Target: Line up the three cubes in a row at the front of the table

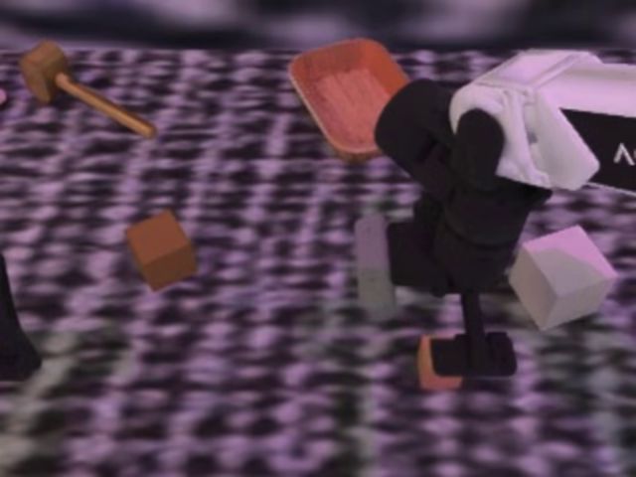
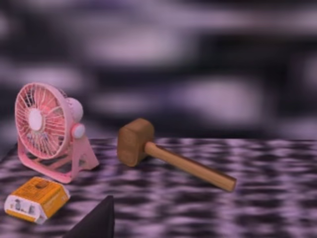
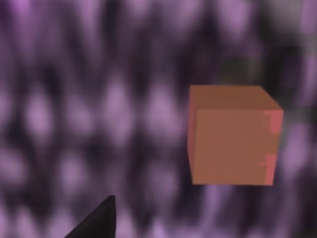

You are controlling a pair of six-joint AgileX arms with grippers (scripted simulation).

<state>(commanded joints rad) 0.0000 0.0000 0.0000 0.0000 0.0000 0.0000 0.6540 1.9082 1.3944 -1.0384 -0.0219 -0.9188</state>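
Small salmon-orange cube just left of the right gripper, low and right of centre on the table.

It lies clear of the dark fingers; they do not pinch it; brown cube sits well to the left, pale pink-lilac cube just right; left arm parked at the left edge; right arm far nearer.

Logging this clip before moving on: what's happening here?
The right gripper is low over the table, at the small salmon-orange cube near the front; it does not grip it. The pink-lilac cube sits just right of it, the brown cube far left. No row yet. The left arm waits at the left edge.
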